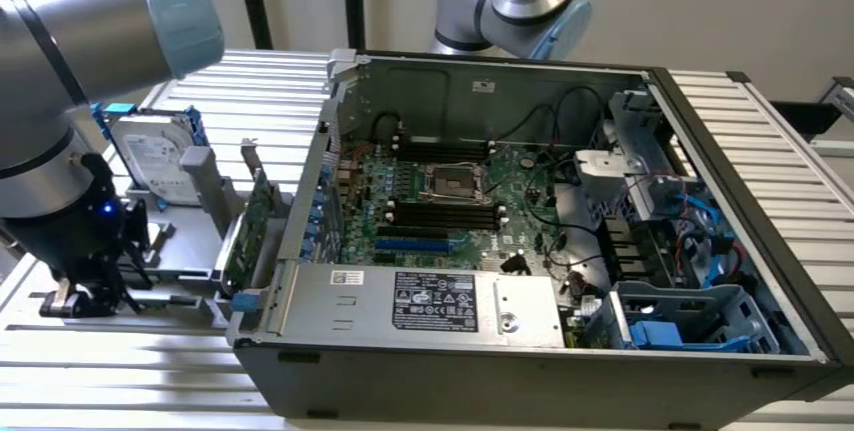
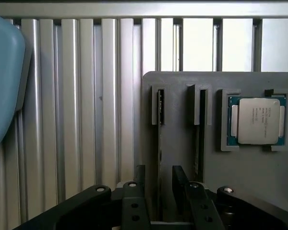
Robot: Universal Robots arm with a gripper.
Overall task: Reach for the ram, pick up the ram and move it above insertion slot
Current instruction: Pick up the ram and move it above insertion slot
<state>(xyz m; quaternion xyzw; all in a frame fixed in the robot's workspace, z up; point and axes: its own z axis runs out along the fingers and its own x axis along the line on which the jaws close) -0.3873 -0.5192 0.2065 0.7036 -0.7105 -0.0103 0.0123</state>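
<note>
Grey holder [image 2: 177, 139] | processor [image 2: 258, 120] print unreadable | ram [image 2: 160, 108] on edge in holder's outermost slot, between the fingers [image 2: 140, 178] | gripper [image 2: 159, 175] spread, clasping nothing

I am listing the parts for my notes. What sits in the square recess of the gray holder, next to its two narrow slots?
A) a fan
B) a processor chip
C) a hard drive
B: a processor chip with a silver lid lies flat in the recess of the gray holder.
</note>
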